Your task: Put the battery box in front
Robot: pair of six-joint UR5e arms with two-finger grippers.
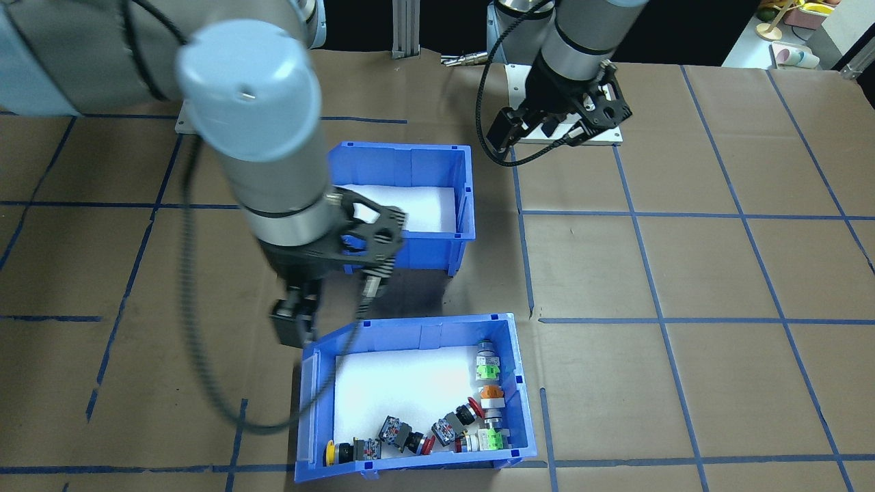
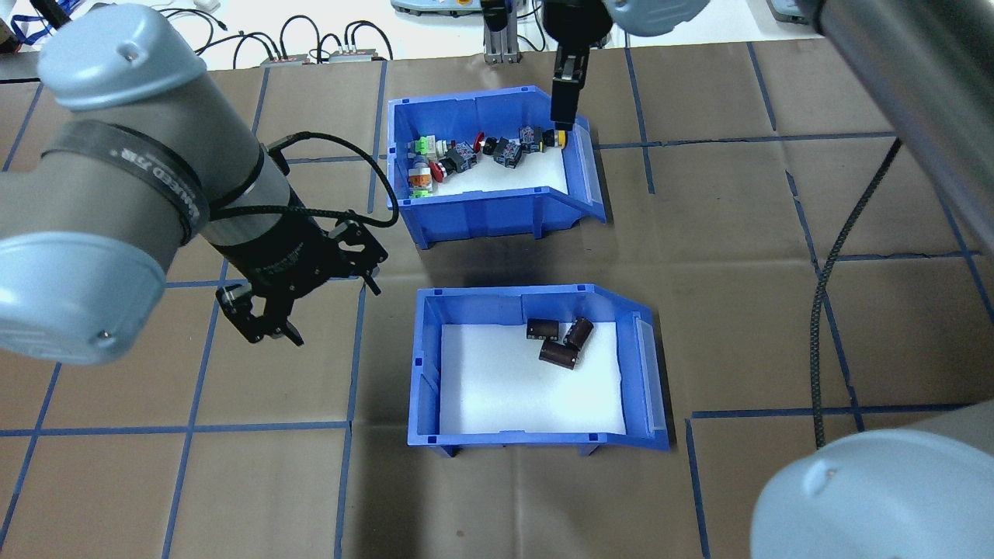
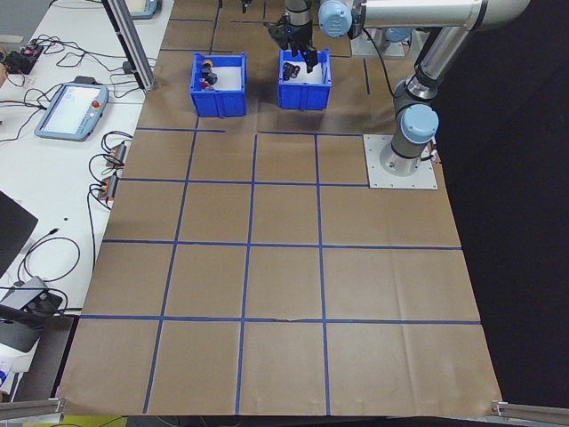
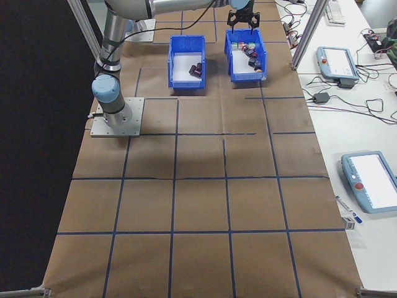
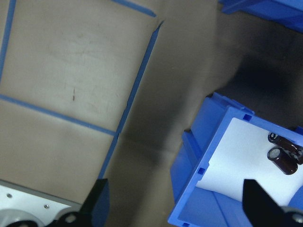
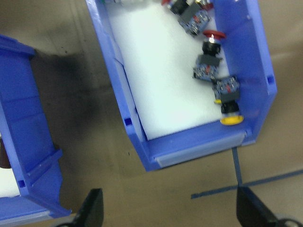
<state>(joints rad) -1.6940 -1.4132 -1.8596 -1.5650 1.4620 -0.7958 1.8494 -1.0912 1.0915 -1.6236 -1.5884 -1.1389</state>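
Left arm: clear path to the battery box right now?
Probably yes. The left gripper hovers open beside the battery box, with only bare table between them; the switch bin sits farther back.

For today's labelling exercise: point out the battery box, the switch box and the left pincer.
battery box (image 2: 536, 446): overhead view, near wall.
switch box (image 2: 485, 214): overhead view, near wall.
left pincer (image 2: 264, 330): overhead view, between the fingertips.

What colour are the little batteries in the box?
Dark brown-black batteries, clearest in the overhead view.
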